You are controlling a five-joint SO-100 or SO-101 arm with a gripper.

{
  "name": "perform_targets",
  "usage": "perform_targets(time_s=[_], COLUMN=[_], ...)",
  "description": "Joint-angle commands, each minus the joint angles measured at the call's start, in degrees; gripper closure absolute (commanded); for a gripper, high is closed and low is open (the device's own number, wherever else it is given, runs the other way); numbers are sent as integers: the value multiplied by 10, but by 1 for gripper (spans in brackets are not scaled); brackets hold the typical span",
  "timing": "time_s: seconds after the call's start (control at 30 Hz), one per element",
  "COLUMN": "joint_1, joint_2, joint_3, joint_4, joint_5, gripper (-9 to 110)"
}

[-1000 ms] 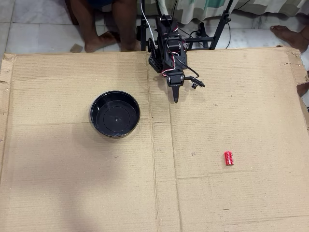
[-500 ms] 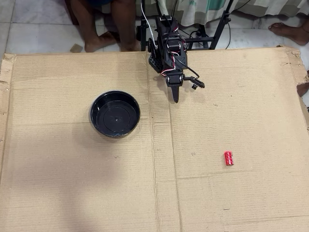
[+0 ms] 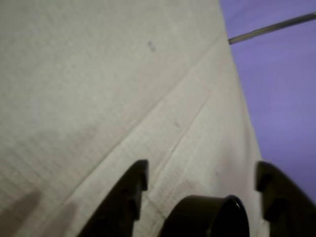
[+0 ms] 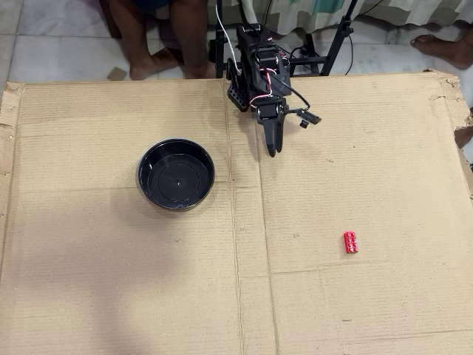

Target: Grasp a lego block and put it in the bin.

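Observation:
In the overhead view the lego block (image 4: 350, 242), a tiny red studded brick, lies alone on the cardboard at the lower right. The bin (image 4: 176, 174), a round glossy black bowl, stands left of centre with nothing in it. My gripper (image 4: 272, 147) hangs near the back edge and points toward the front. Its fingers are about half open with nothing between them. It is well to the right of the bin and far behind the brick. The wrist view shows cardboard, a purple surface, my fingers and part of the bin along the bottom, with no brick in sight.
A large cardboard sheet (image 4: 111, 296) covers the work area, with fold creases across it. Behind its back edge are the arm's base (image 4: 247, 66), cables, tripod legs (image 4: 336, 44) and a person's bare feet (image 4: 151, 63). Another foot (image 4: 447, 52) rests at the back right.
The arm has swung slightly to the right in the overhead view, so the gripper tip sits a little farther right. Brick and bin have not moved.

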Motion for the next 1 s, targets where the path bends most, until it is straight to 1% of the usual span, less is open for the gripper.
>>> perform_targets(time_s=[0.0,0.13,0.2,0.37,0.5,0.77,0.97], joint_1=[-8,-8,-15,-46,-66,-75,-96], joint_2=[-2,-2,-2,-33,-105,-306,-417], joint_3=[-38,-54,-59,-66,-97,-214,-306], joint_4=[-7,-7,-7,-10,-35,-83,-87], joint_5=[21,60,95,237,315,456,584], gripper=[74,74,73,73,73,73,73])
